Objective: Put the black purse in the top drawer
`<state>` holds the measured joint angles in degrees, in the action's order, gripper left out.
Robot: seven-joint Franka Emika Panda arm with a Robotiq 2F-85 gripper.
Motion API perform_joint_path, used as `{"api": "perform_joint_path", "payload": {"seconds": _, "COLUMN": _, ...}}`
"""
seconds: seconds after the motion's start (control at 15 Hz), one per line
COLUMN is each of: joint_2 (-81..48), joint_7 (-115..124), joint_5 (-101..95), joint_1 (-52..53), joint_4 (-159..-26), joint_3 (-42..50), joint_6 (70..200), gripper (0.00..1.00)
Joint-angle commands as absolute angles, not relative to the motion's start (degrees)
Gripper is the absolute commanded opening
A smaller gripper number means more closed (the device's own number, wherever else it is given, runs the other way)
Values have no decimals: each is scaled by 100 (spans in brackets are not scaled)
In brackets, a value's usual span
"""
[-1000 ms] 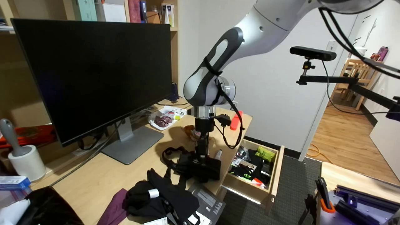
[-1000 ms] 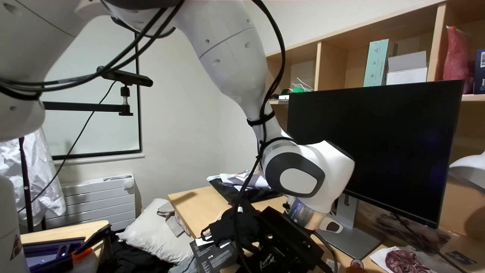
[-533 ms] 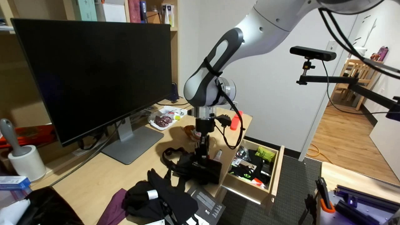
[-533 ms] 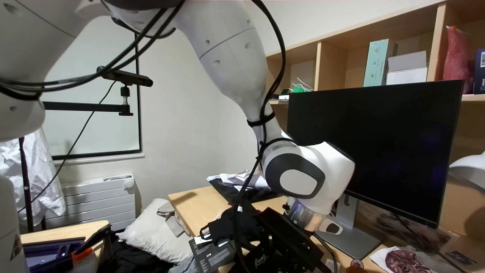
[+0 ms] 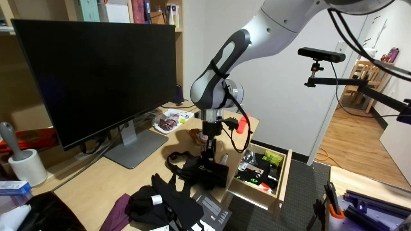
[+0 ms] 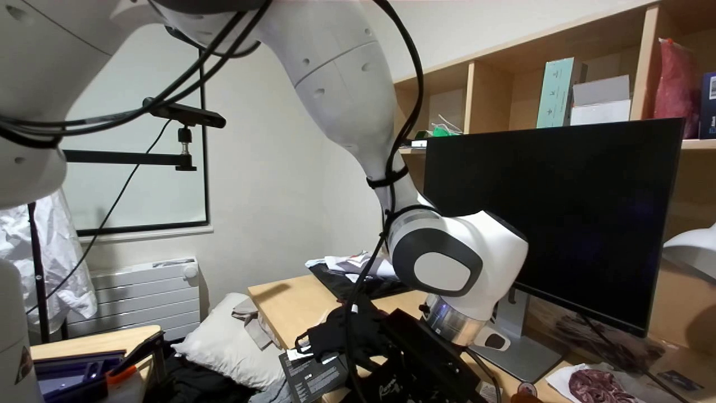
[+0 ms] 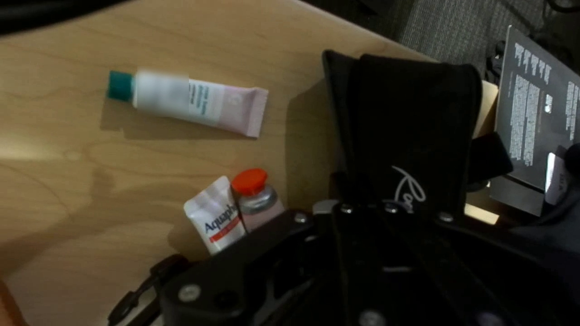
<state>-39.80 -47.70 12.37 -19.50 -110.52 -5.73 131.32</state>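
The black purse (image 7: 412,108), a small boxy bag with white script, stands on the desk near its edge. My gripper (image 7: 364,201) points down at the purse, its fingers drawn together on the fabric; the very fingertips are lost in black against black. From an exterior view, the gripper (image 5: 208,159) meets the top of the purse (image 5: 216,176). Part of the purse (image 6: 390,386) also shows low in an exterior view. The top drawer (image 5: 284,179) is pulled out beside the desk, its light wood front facing away, with a yellow-green packet, black cloth and several small items inside.
A black strap (image 5: 175,156) loops beside the purse. Nearby lie a heap of black items (image 5: 167,205), a dark printed box (image 5: 213,208), a tube (image 7: 204,102) and a red-capped vial (image 7: 258,199). The monitor (image 5: 96,80) stands behind, with a white tray (image 5: 167,130).
My gripper has closed at the purse and, with the arm, shifted slightly right in both exterior views. The purse has shifted slightly. The drawer has not moved.
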Motion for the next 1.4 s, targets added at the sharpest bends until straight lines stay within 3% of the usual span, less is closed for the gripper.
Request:
{"api": "perform_joint_path", "payload": {"seconds": 0.0, "joint_2": -3908, "joint_7": -4758, "joint_5": 1566, "joint_1": -2021, "joint_4": -11188, "joint_3": -604, "joint_6": 13378, "gripper": 8}}
{"api": "perform_joint_path", "payload": {"seconds": 0.73, "joint_2": -3908, "joint_7": -4857, "joint_5": 2133, "joint_1": -2109, "joint_4": -11263, "joint_3": -722, "joint_6": 13975, "gripper": 7}}
{"api": "perform_joint_path", "payload": {"seconds": 1.33, "joint_2": -3802, "joint_7": -3913, "joint_5": 1616, "joint_1": -1696, "joint_4": -11509, "joint_3": -171, "joint_6": 14506, "gripper": 7}}
